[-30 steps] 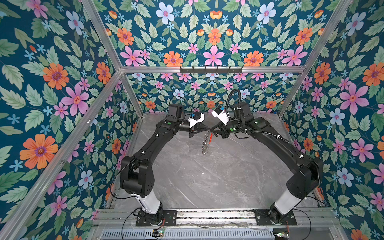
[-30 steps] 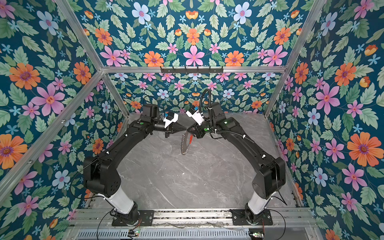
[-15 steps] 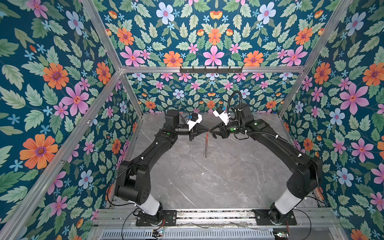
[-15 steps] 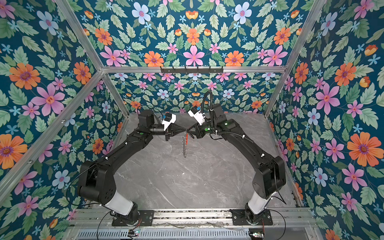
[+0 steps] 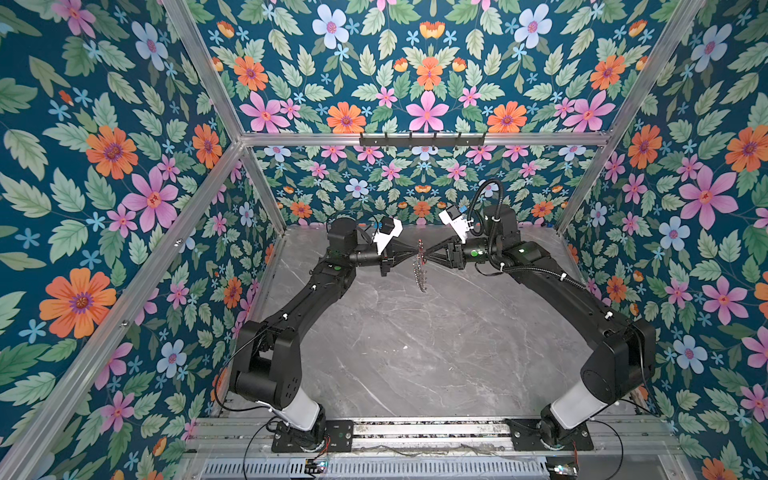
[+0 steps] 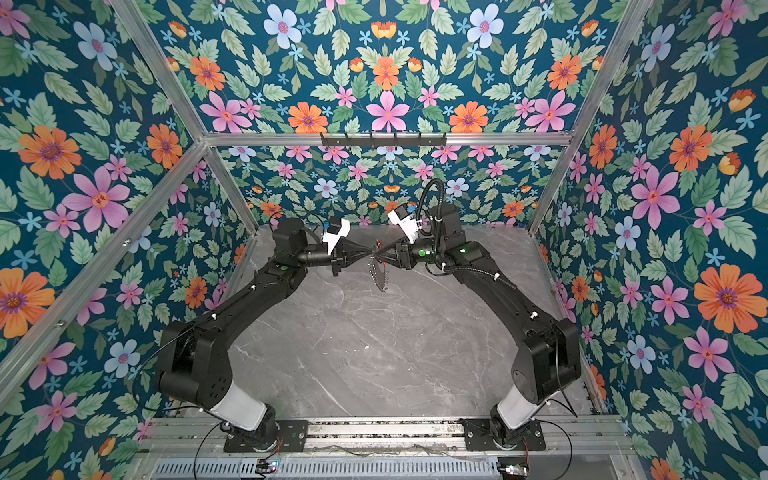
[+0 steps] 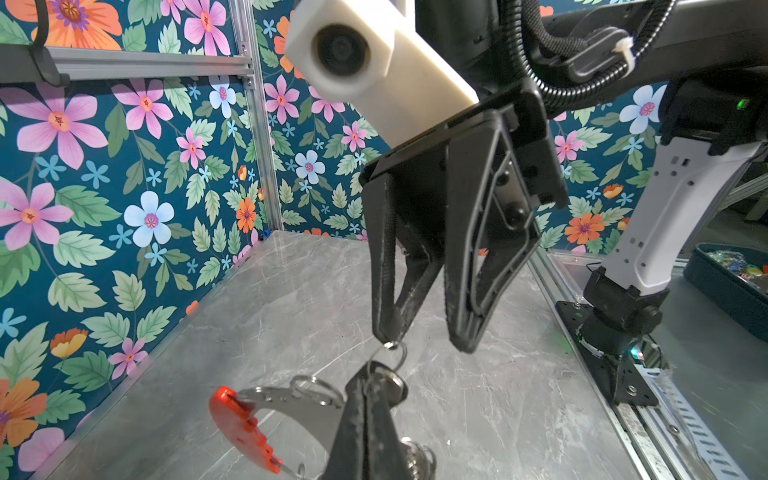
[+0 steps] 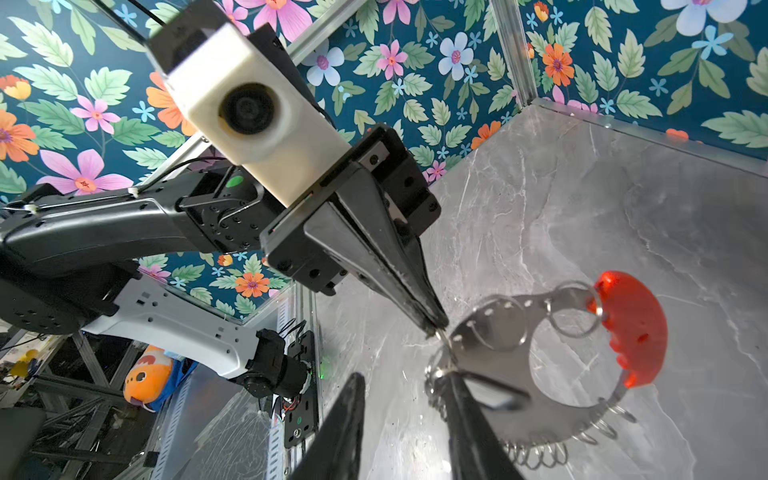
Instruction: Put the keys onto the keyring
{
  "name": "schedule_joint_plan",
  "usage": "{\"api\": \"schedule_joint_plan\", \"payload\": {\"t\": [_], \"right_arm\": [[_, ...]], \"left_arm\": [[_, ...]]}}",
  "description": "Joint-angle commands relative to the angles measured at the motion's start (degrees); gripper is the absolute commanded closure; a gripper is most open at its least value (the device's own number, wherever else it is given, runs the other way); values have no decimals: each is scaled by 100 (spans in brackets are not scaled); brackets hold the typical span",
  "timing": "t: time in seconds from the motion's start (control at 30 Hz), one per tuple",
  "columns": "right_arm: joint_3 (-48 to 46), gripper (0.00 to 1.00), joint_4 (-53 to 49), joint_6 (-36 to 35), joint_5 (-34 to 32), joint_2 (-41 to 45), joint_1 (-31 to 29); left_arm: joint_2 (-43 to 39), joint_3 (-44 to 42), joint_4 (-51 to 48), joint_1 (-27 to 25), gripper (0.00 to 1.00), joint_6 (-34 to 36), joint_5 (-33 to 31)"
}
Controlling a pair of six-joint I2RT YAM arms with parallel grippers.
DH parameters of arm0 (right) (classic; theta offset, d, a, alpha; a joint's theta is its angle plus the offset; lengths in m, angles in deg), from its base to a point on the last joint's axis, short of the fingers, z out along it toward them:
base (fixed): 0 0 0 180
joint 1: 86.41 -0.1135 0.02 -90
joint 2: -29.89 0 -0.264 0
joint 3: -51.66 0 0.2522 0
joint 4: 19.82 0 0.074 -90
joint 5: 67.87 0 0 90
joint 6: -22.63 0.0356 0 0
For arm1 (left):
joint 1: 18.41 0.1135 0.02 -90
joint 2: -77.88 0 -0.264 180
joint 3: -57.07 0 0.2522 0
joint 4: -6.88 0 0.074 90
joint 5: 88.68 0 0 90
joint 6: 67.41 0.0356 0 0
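Left hand (image 8: 436, 327) is pinching the keyring (image 8: 482, 353) by an edge loop, dangling it above the worktop (image 5: 415, 353). Right hand (image 7: 426, 338) is gaping narrowly, empty. Black key fob (image 8: 496, 392) is hanging against the keyring, seemingly threaded; confirming remains.

We see both arms stretched inward, wrists level, tips nearly meeting in mid-air. Left gripper (image 8: 436, 326) has its fingers pinched tight on the keyring (image 8: 498, 361). Right gripper (image 7: 426, 341) has its jaws parted, holding nothing.

Keys (image 8: 496, 395) (black, blurred) partly behind right pincer (image 8: 405, 374)
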Motion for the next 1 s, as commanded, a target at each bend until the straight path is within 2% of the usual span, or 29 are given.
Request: {"api": "schedule_joint_plan", "payload": {"t": [0.0, 0.4, 0.7, 0.77, 0.97], "right_arm": [[33, 66, 222, 92, 135, -3, 20], [331, 66, -124, -83, -49, -136, 21], [529, 66, -582, -346, -444, -155, -33], [552, 68, -599, -348, -484, -159, -37], [582, 86, -587, -299, -587, -160, -34]], "left_arm": [[-48, -9, 375, -3, 100, -117, 63], [-15, 53, 408, -5, 100, -256, 80], [49, 169, 406, -7, 100, -347, 106], [67, 185, 406, -14, 100, -359, 105], [67, 194, 406, -13, 100, -382, 98]]}}
